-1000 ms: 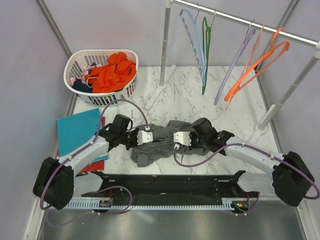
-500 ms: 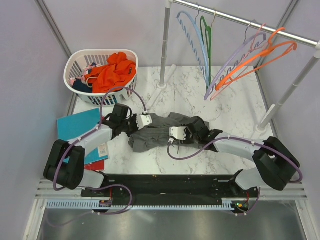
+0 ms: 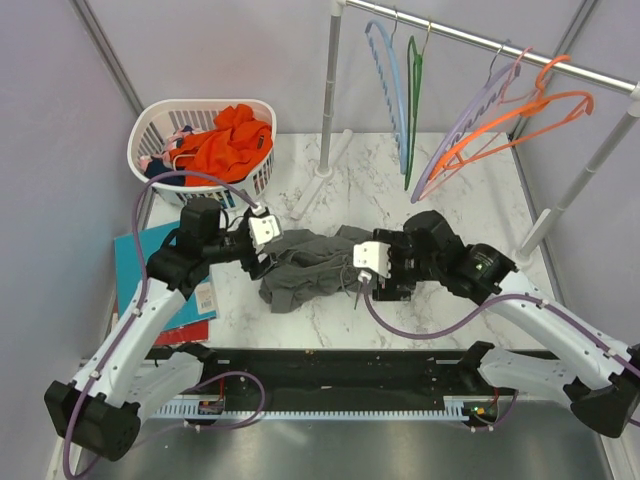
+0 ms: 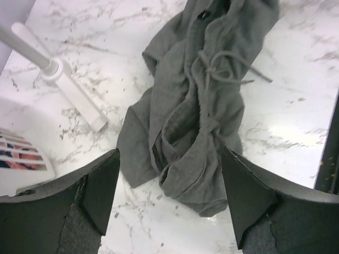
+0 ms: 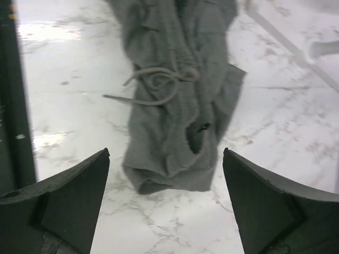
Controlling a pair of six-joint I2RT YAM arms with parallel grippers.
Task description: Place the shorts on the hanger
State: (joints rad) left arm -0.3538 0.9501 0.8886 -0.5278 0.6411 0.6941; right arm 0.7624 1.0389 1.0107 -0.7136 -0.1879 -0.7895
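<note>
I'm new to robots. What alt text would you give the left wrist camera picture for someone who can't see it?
Crumpled dark grey shorts with a knotted drawstring lie on a white marble table, seen from above between the two sides of the open left hand. A white rack foot sits at upper left, and a white basket edge shows at the left.

The shorts (image 5: 177, 106) are seen crumpled on the marble table (image 5: 69, 116), from 12 o'clock to centre, with the drawstring (image 5: 159, 82) looped on top. At 6 o'clock, the right gripper (image 5: 165, 152) is spread wide, with nothing gripped.
</note>
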